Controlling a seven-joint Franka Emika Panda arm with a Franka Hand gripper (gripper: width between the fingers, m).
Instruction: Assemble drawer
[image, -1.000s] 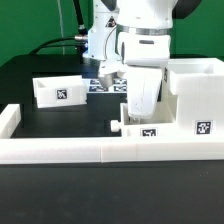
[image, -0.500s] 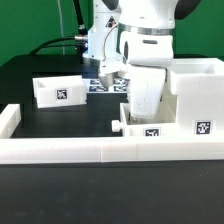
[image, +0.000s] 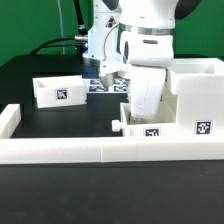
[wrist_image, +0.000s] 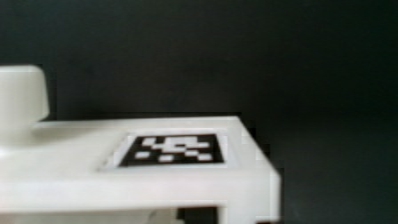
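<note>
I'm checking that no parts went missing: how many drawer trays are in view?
2: one tray alone on the exterior view's left, one beside the casing. Others could hide behind the arm.

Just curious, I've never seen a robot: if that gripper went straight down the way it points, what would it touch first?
Probably the knobbed tray right beneath the gripper; whether they already touch, I cannot tell.

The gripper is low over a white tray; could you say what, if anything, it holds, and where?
Cannot be told: the gripper sits over the white plastic knobbed tray, fingertips hidden.
</note>
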